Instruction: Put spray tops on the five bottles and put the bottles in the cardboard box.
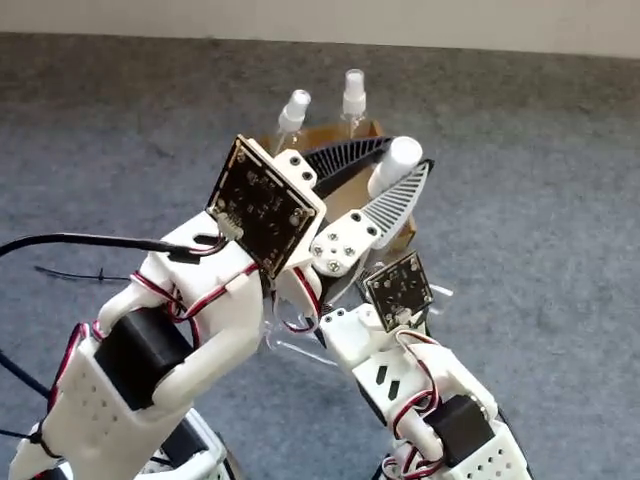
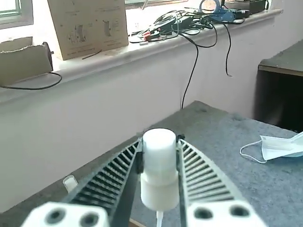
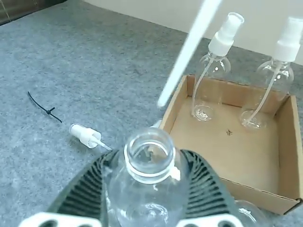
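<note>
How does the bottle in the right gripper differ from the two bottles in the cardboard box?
The bottle in the right gripper has an open neck with no top; the two bottles in the cardboard box each carry a white spray top. The gripped bottle sits clamped in the gripper; the other two stand free inside the box. All three are clear and round-bodied.

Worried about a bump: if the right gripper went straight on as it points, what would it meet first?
Likely the cardboard box, at its near corner, struck by the bottle in the right gripper. A dip tube hangs close to that line; depth is unclear.
</note>
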